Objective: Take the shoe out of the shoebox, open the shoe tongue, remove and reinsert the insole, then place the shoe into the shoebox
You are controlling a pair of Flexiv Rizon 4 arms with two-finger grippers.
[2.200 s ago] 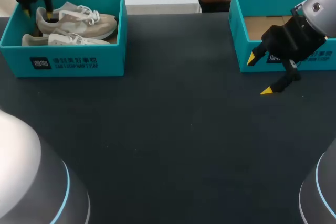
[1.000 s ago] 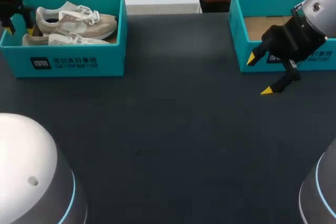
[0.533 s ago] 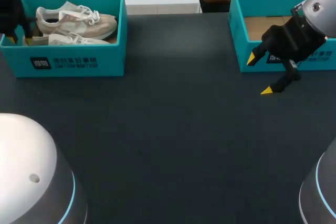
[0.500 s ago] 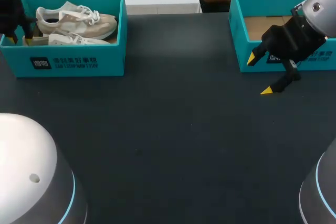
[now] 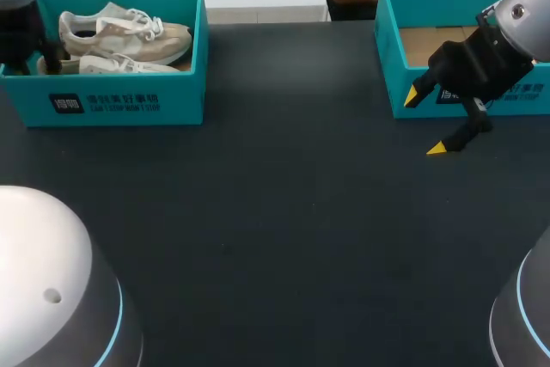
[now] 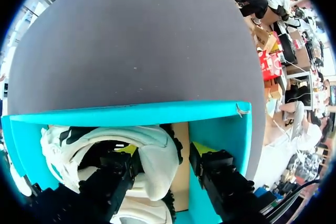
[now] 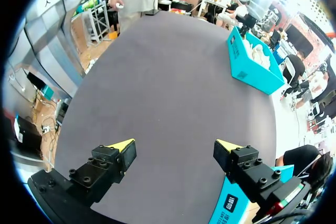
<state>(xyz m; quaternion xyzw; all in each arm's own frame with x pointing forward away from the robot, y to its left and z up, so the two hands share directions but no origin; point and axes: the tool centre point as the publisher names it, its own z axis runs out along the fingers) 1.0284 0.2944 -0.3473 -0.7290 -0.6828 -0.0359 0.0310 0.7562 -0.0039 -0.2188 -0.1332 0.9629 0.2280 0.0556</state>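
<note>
Head view, over the dark surface (image 5: 284, 212): two pale shoes (image 5: 129, 33) lying side by side in a teal shoebox (image 5: 129, 102) at the far left corner, left arm (image 5: 19, 6) hanging over the box's left end. Left wrist view: left hand (image 6: 164, 149) down inside that box, fingers parted around the heel of one shoe (image 6: 155, 161). One yellow tip within the shoe's opening, the other outside it by the box's end wall, seemingly just clear of the heel; nothing gripped. Right hand (image 5: 425, 123) wide open and empty, poised above bare surface just in front of a second teal shoebox (image 5: 391, 58), brown card floor showing inside, well apart from the shoes.
</note>
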